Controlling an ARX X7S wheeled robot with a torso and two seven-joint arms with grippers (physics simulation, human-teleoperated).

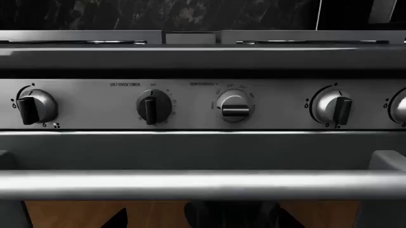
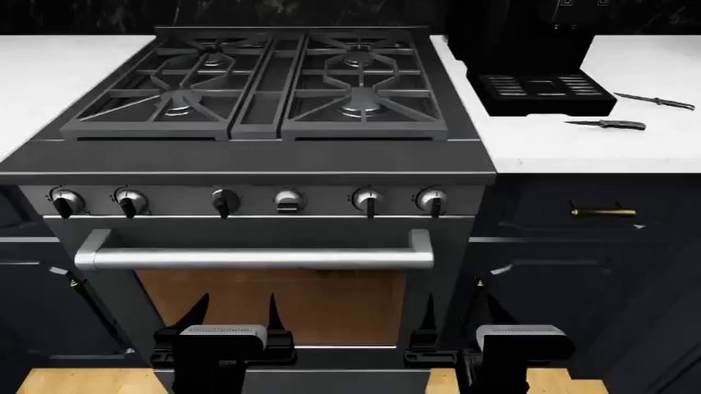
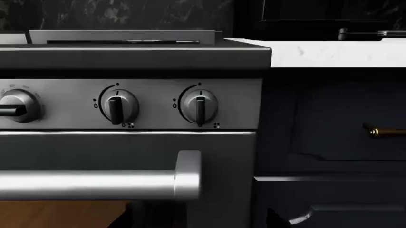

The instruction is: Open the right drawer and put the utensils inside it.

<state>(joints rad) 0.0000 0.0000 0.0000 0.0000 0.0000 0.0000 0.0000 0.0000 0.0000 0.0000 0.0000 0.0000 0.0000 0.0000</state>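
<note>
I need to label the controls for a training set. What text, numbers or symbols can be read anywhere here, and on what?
"OFF": above the timer knob on the oven control panel.
A label left of it, perhaps "ON/OVEN TIMER": too blurred to confirm.
A label above the temperature knob, perhaps "TEMPERATURE": blurred.
Dial numbers: unreadable.
Small flame marks beside the burner knobs: symbols only.
</note>
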